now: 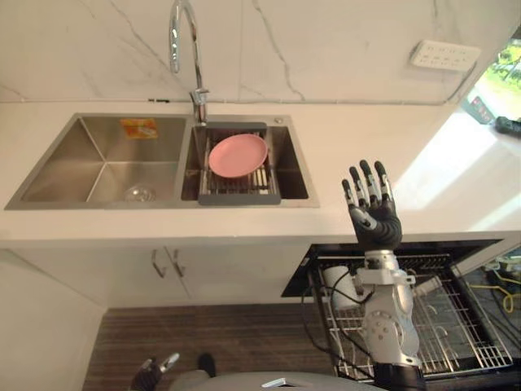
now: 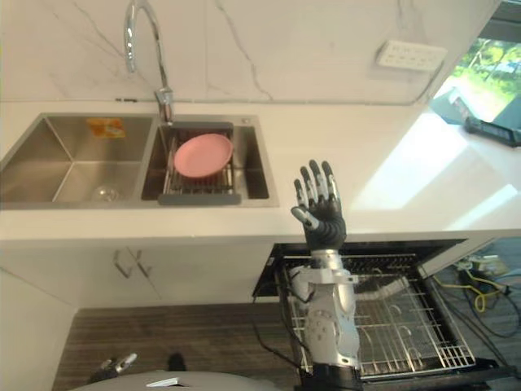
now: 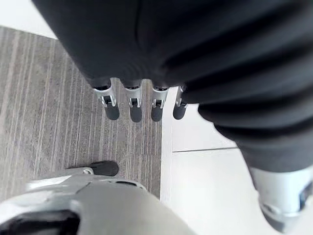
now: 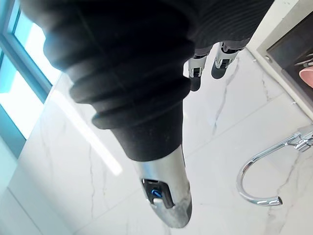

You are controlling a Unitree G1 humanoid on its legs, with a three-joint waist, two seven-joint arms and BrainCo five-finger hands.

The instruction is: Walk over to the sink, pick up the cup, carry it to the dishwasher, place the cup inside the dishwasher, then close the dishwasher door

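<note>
Left eye view: right hand (image 1: 376, 224) raised, splayed, empty — left hand (image 3: 134, 108) low, uncurled.

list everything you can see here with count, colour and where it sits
sink: one, steel, two basins, set in the counter
faucet: one, chrome, behind the wall between the basins
rack: one, dark, in the right basin
plate: one, pink, on the rack
sticker: one, orange, on the left basin's back wall
counter: one, white, around the sink
socket: one, white, on the marble wall
dishwasher: one, dark, open under the counter, wire basket pulled out
right hand: one, silver and dark, raised at the counter edge, fingers straight
left hand: one, silver and dark, low over the floor, fingers straight
</note>
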